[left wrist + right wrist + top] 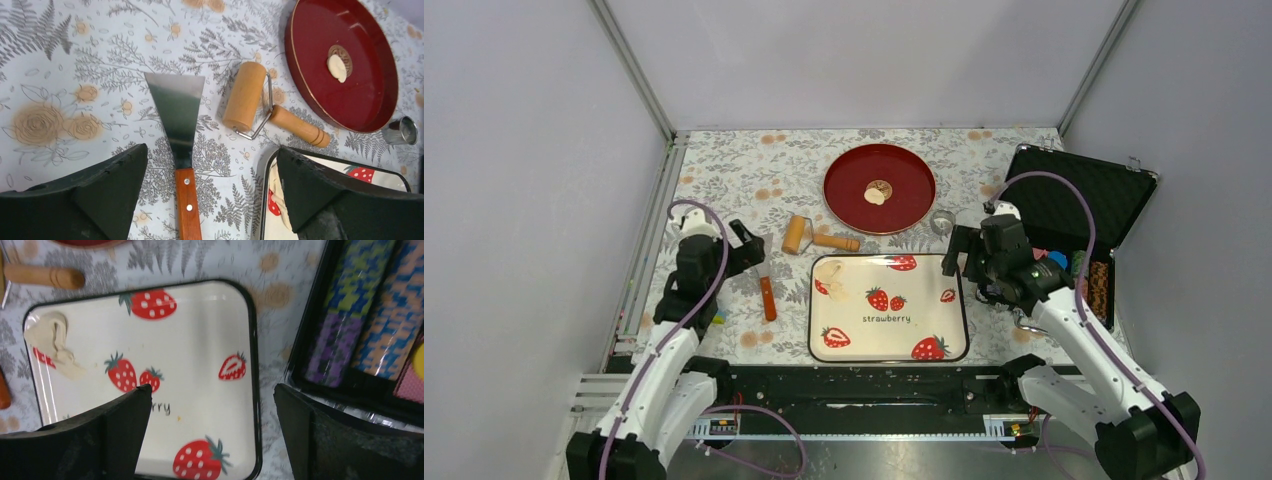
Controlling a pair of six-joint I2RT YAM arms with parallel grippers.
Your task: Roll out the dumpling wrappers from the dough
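Observation:
The dough (830, 274) is a flattened ragged off-white patch at the far left corner of the strawberry tray (954, 345); it also shows in the right wrist view (52, 342) and in the left wrist view (278, 192). One dumpling wrapper (875, 196) lies on the red plate (914, 185), and shows in the left wrist view (337, 67). The wooden roller (798, 234) lies between plate and tray. My left gripper (744, 243) is open and empty above the scraper (766, 290). My right gripper (959, 255) is open and empty over the tray's right edge.
A small metal ring cutter (942, 221) stands right of the plate. An open black case (1114, 190) with coloured items sits at the right. The scraper's steel blade (177, 107) and wooden handle (187, 202) lie on the table below my left fingers. Grey walls enclose the table.

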